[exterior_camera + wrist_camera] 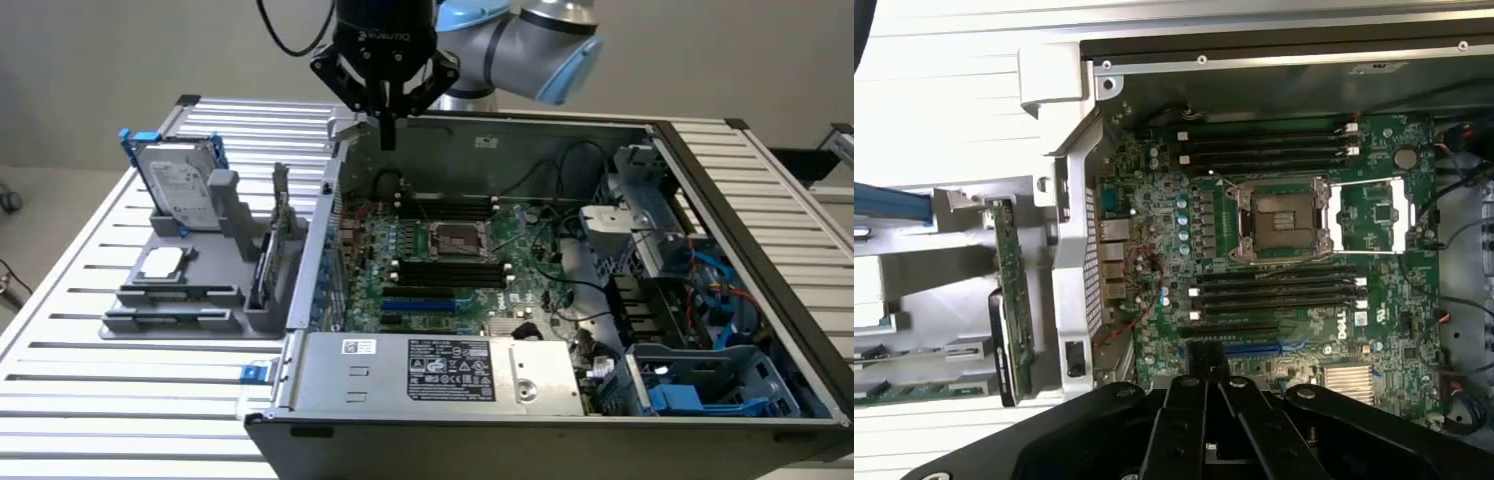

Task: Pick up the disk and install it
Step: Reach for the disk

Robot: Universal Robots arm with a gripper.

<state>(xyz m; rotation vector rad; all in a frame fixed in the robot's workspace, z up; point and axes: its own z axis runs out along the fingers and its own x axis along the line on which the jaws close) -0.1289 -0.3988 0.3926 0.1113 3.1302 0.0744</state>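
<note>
above the case (534,140) rear wall, gripper (387,142) pressed together, empty (disk (180,185) sits on its stand (174,300)); pick not yet done

Exterior view obliquely from above; wrist view close, straight down; motherboard (514,280) in both.

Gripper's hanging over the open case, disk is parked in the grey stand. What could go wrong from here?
1. The gripper hangs by the case wall; a low sweep towards the disk might clip that wall or the upright card.
2. The disk leans upright in the grey stand; an off-centre grasp could catch only its blue carrier and tip it.
3. Loose cables inside may snag the disk on the way in.
</note>
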